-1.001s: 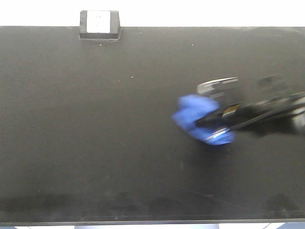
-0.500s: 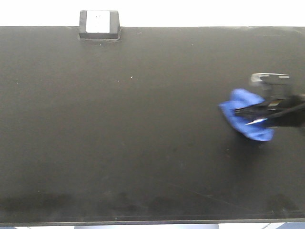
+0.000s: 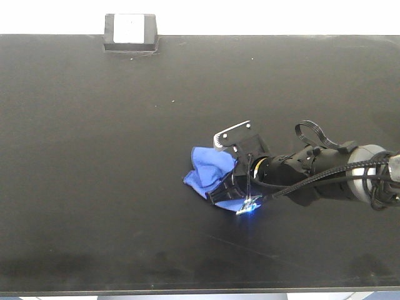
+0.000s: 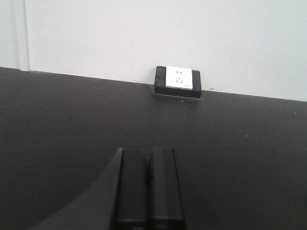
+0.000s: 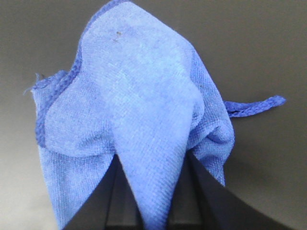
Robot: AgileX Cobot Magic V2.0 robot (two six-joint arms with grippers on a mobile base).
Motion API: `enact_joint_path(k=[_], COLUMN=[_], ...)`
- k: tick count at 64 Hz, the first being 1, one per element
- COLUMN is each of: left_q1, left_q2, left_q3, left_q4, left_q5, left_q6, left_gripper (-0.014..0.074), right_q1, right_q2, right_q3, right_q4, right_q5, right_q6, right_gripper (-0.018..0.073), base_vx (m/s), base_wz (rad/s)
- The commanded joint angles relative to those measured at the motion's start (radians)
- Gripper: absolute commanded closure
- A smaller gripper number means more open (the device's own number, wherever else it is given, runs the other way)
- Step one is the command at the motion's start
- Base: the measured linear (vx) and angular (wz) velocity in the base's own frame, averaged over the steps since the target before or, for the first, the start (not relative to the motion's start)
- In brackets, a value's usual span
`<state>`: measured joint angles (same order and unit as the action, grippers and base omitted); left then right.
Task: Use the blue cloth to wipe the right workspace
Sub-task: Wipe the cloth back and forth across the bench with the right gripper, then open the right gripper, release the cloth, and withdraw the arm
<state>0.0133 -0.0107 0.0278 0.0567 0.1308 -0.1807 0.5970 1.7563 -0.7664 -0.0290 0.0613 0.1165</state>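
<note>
Black right arm (image 3: 325,178), looped black cables, silver bracket, small blue light, possibly an LED

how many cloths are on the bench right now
1. The blue cloth lies bunched near the middle of the black bench top, pinched in the right gripper. No other cloth shows in any view.
</note>
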Motion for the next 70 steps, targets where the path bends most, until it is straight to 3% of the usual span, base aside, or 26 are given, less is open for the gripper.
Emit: enact_joint_path(k=[1,15,32,38,62,70], left_q1=[-0.001,-0.001,-0.001,-0.001,-0.001,-0.001], left_q2=[-0.015,-0.015,-0.015,-0.015,-0.015,-0.015], left_q3=[0.031,0.031,0.031,0.031,0.031,0.031], left_q4=[-0.006,-0.006,-0.006,-0.006,-0.006,-0.006], left_q5=[-0.081,-0.081,-0.081,-0.081,-0.081,-0.081], left_q6=[-0.008,-0.008,-0.008,-0.008,-0.008,-0.008], left_gripper=[0.0602,0.0602,0.0602,0.0602,0.0602,0.0602], right_q1=[-0.002,-0.018,-0.018,-0.017,-0.017,-0.017], right_q2=[-0.048,-0.13,-0.234,-0.276,-0.496,-0.561], right_q3=[-0.012,-0.012,-0.012,-0.012,-0.012,-0.012], right_q4=[-0.009,-0.072,-0.071,-0.068,-0.042,-0.036], right_q5=[0.058,0.091,0.103,0.121,0.277,0.332], right_q6=[-0.007,-0.031,-0.029,-0.029,-0.024,0.033], right_gripper=[0.0523,0.037,0.0032,-0.0041,0.0006,0.0052], base_vx=[0.0,0.0,0.0,0.0,0.0,0.0], base_wz=[0.0,0.0,0.0,0.0,0.0,0.0])
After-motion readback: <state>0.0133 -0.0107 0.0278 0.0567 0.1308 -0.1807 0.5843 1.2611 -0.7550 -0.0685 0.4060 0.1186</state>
